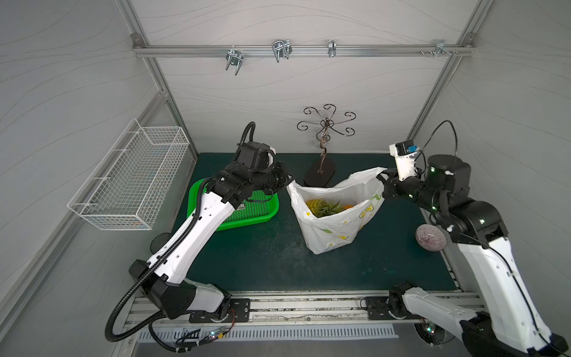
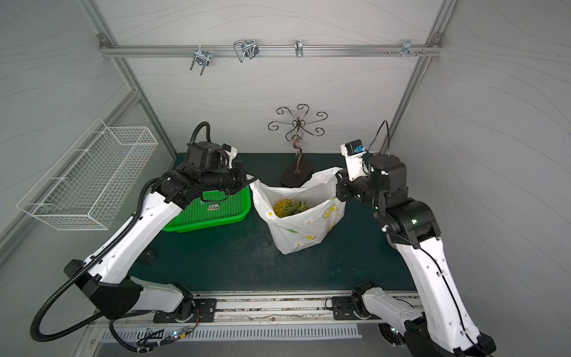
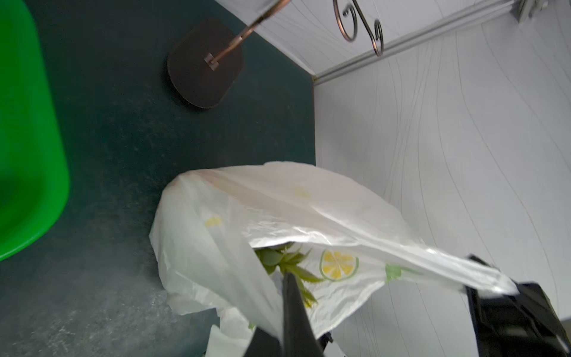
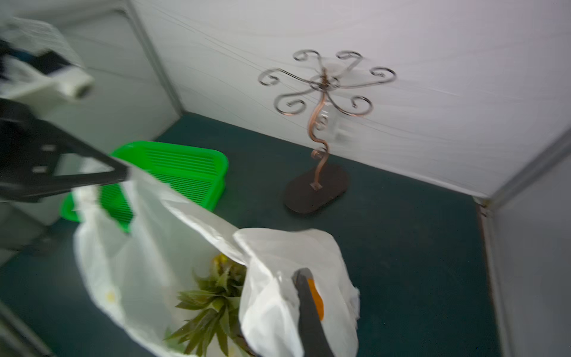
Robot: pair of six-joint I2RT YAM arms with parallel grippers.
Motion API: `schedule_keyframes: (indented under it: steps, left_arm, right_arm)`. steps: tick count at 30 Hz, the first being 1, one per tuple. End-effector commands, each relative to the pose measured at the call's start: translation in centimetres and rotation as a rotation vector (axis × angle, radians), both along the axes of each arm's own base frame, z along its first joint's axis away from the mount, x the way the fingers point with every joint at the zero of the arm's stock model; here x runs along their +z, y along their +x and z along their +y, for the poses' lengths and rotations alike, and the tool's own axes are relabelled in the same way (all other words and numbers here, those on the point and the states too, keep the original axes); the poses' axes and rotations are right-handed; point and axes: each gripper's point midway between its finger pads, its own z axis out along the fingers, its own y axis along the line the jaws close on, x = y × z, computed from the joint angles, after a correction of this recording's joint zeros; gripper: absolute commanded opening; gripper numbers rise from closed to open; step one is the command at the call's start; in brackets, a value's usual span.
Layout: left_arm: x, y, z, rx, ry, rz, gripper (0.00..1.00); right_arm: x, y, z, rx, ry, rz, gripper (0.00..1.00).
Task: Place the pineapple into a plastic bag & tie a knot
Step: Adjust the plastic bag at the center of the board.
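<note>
Closest to us: front rail (image 1: 309, 304) with both arm bases bolted on. Past it we see the dark green mat (image 1: 262, 265).

Plastic bag (image 1: 330, 228) stands upright mid-mat, mouth wide open, stretched between the two arms.

Left gripper (image 1: 286, 181) is clamped on the bag's rim at its left corner. The left wrist view shows film lying against one of its fingers (image 3: 295, 315).

Right gripper (image 1: 382, 179) is pressed together on the opposite handle, which is pulled up and to the right. In the right wrist view we see film draped over a finger (image 4: 304, 315).

Pineapple (image 1: 318, 207) is inside the bag, low down, yellow body to the left and green crown to the right. We see it through the mouth in both top views.

The handles are held apart and not tied yet. The lemon print faces front-right.

Green tray (image 1: 256, 213) sits just left of the bag, partly under the left arm. Metal stand (image 1: 321, 170) is behind the bag near the back wall. Wire basket (image 1: 129, 179) hangs on the left wall. Bowl (image 1: 430, 238) sits at the mat's right edge, partly hidden by the right arm.
</note>
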Motion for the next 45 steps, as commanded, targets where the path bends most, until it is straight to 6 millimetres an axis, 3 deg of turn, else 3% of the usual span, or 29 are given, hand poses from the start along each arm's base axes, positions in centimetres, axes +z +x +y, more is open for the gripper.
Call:
schedule_keyframes:
  steps: [1,3,7,9,11,13,15,20,22,26,29,34,37,42,45]
  left_arm:
    - [1.8,1.7,2.8,0.107,-0.045,-0.083,0.0]
    - [3.9,1.1,0.9,-0.006,-0.139,-0.129,0.0]
    - [11.6,-1.9,-2.7,-0.302,-0.366,-0.326,0.0]
    - [14.3,-3.6,-3.5,-0.414,-0.439,-0.405,0.0]
    - [15.5,-5.3,-4.0,-0.531,-0.462,-0.456,0.0]
    - [14.5,-6.5,-4.3,-0.605,-0.434,-0.444,0.0]
    - [12.2,-6.2,-3.7,-0.575,-0.338,-0.444,0.0]
    - [5.4,-1.9,-0.1,-0.29,-0.015,-0.424,0.0]
    - [4.5,-1.8,0.1,-0.293,-0.016,-0.358,0.0]
    - [3.9,-3.9,-1.0,-0.394,-0.085,-0.213,0.01]
    - [3.2,-5.4,-1.0,-0.415,-0.116,-0.165,0.11]
    - [1.6,-6.8,0.7,-0.332,-0.107,-0.149,0.59]
    - [1.5,-7.4,1.8,-0.277,-0.087,-0.162,0.8]
    - [2.6,-8.2,4.3,-0.223,0.045,-0.34,0.88]
    - [2.6,-8.7,4.7,-0.286,0.14,-0.5,0.91]
  right_arm:
    - [4.4,-4.3,3.8,0.303,0.223,-0.097,0.0]
    - [2.9,-2.7,2.6,0.175,0.22,-0.058,0.0]
    - [-0.6,1.1,-1.9,-0.179,0.151,0.037,0.0]
    - [-2.1,1.9,-2.9,-0.257,0.109,0.088,0.0]
    - [-3.1,1.3,-3.0,-0.234,0.029,0.116,0.0]
    - [-3.6,0.6,-3.8,-0.248,-0.008,0.124,0.0]
    - [-3.6,-0.1,-4.2,-0.245,-0.011,0.091,0.0]
    - [-2.2,-0.9,-3.0,-0.182,0.094,0.049,0.0]
    - [-1.8,-1.1,-2.3,-0.143,0.133,0.045,0.0]
    - [-1.4,-2.0,-0.7,-0.037,0.168,0.017,0.0]
    - [-1.6,-2.6,0.2,0.031,0.181,0.016,0.0]
    - [-2.9,-2.8,0.2,0.031,0.162,0.059,0.0]
    - [-3.0,-3.0,0.3,0.04,0.162,0.06,0.0]
    - [-2.9,-3.6,0.4,0.066,0.157,0.057,0.0]
    - [-2.8,-4.2,0.5,0.093,0.148,0.046,0.0]
